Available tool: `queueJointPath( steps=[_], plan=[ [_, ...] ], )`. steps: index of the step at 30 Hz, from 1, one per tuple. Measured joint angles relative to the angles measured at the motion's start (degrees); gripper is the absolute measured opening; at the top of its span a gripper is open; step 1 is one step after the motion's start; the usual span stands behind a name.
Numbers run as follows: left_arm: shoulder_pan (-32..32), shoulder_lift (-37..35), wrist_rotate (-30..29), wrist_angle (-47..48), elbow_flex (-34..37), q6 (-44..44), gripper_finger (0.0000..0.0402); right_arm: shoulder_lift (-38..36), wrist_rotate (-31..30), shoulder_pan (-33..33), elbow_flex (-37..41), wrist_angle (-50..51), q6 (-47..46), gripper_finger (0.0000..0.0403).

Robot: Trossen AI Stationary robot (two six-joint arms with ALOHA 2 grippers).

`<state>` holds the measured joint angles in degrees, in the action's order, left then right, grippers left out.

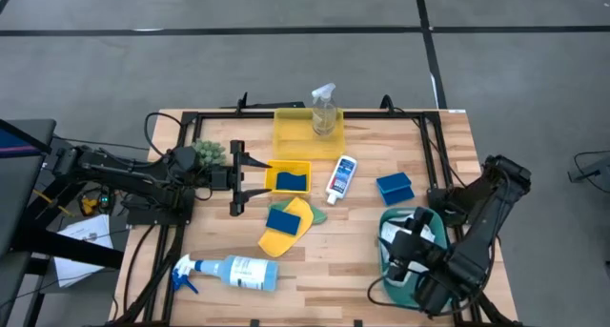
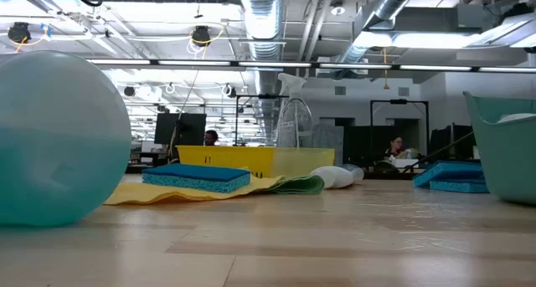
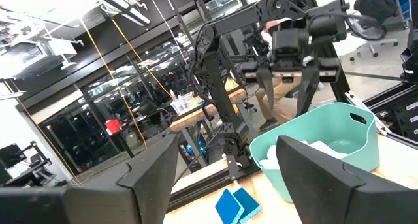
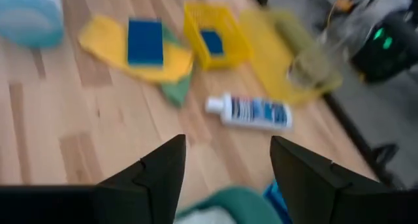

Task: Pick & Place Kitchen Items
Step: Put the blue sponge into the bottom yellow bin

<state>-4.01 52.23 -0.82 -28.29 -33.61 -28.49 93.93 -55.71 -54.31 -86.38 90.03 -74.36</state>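
Observation:
My right gripper [image 1: 400,254] hangs open above the teal bin [image 1: 386,270], nothing between its fingers; a white cloth [image 3: 320,147] lies inside the bin. My left gripper [image 1: 238,179] waits open at the table's left, above the wood. A blue sponge [image 1: 282,218] lies on a yellow cloth [image 1: 295,234] that overlaps a green cloth [image 1: 319,215]. The small white blue-labelled bottle [image 1: 341,177] lies on its side. Two blue sponges [image 1: 394,186] are stacked near the bin. A clear spray bottle [image 1: 324,111] stands in the large yellow tray [image 1: 286,132]. A blue-white spray bottle [image 1: 233,272] lies near the front edge.
A small yellow tray [image 1: 274,167] holds another blue sponge [image 1: 291,180]. A green bushy plant [image 1: 210,155] sits beside my left arm. A black frame [image 1: 286,113] runs along the table's far, left and right edges. Bare wood shows between the bottle on its side and the bin.

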Motion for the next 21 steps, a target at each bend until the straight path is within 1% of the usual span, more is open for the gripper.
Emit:
queueJointPath(
  steps=[4,7,10,13,21],
  plan=[
    [0.0,0.0,0.0,0.0,0.0,0.0,0.0254,0.0,-4.9,0.1,-0.6,0.0,1.1,0.0214],
    [0.0,0.0,0.0,0.0,0.0,0.0,0.0254,0.0,-8.6,1.3,-0.6,0.0,0.8,0.0214],
    [0.0,0.0,0.0,0.0,0.0,0.2,0.0254,0.0,-11.2,4.0,-0.6,0.0,-2.7,0.0214],
    [0.0,0.0,0.0,0.0,0.0,0.2,0.0254,0.0,-11.4,7.9,-0.6,0.0,-5.2,0.0214],
    [0.0,0.0,0.0,0.0,0.0,0.2,0.0254,0.0,-7.8,19.4,0.7,0.0,-3.6,0.0214]
  ],
)
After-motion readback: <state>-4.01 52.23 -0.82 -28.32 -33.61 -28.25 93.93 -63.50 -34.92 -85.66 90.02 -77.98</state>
